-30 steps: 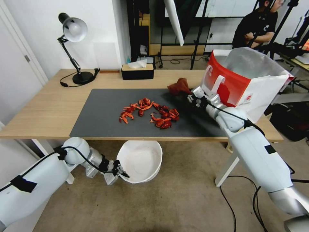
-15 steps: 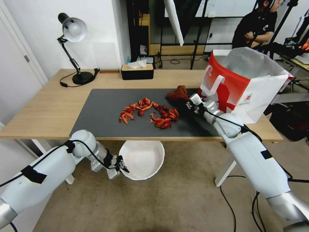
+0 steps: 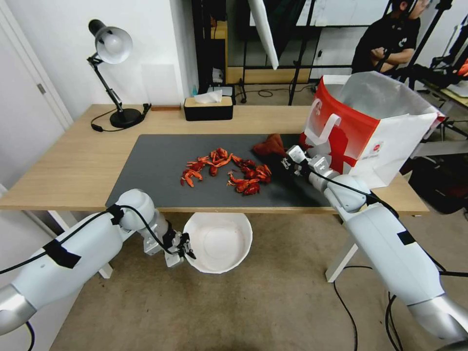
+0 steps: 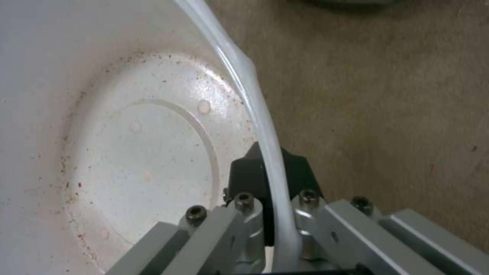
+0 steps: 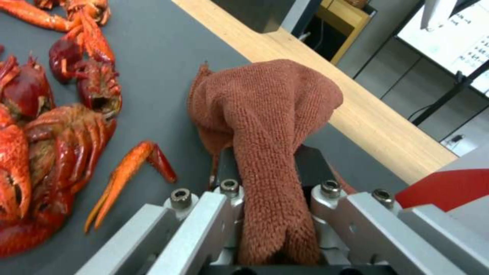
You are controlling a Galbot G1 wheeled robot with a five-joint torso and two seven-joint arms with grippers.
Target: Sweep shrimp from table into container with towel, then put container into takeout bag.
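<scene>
While the left tool [image 3: 186, 247] hangs below the near edge of the long light wood-grain table [image 3: 73, 165], its fingers [image 4: 244, 179] are clamped on the rolled rim of the round white plastic container [image 3: 219, 241], one inside the wall and one outside. The container sits in the air above the beige carpet floor [image 3: 273, 312], just under the near edge of the table, its opening tipped upward; its inside is speckled with small reddish spots. The right tool [image 3: 288, 161] rests over the large dark grey rectangular mat [image 3: 156, 180] toward the right end of the table, closed on a bunched rust-brown knitted towel [image 5: 265, 110]. The towel is held above the mat just beside the pile. The many small bright red-orange shrimp [image 3: 226, 170] lie scattered in a loose cluster near the middle of the mat. The large boxy red-and-white paper takeout bag [image 3: 370, 126] stands open at the right end of the table, close behind the right arm. A black tissue box [image 3: 208, 109] and a grey desk lamp [image 3: 112, 73] stand along the far edge
</scene>
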